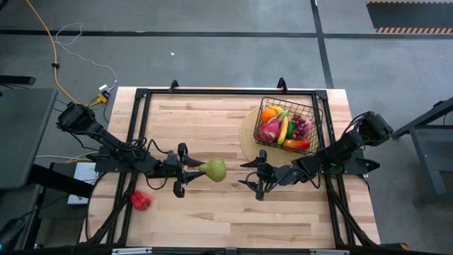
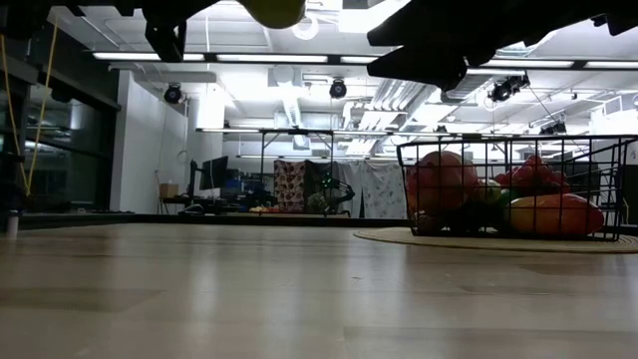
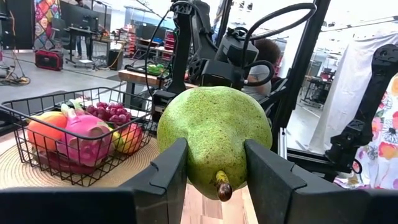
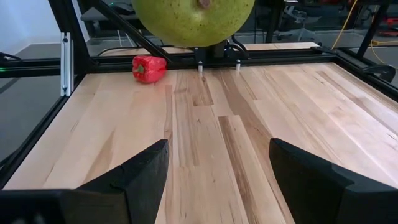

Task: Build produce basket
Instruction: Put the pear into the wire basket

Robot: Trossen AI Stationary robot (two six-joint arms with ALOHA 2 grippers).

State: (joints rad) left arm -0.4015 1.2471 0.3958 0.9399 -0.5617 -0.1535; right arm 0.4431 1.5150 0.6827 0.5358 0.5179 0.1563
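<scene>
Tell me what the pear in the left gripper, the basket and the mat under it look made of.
Pear: likely moulded plastic or foam, matte speckled green skin, held in the left gripper. Basket: thin black wire in an open grid, probably coated metal. Mat: tan, with concentric ribbing, seemingly woven fibre.

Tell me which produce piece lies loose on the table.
The small red toy pepper, alone on the wood near the left arm's base. The green pear is in the left hand; the rest fill the black wire basket.

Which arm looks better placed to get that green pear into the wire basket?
The right, probably. The left pincer holds the pear mid-table, while the open, empty right pincer faces it and sits nearer the basket.
</scene>
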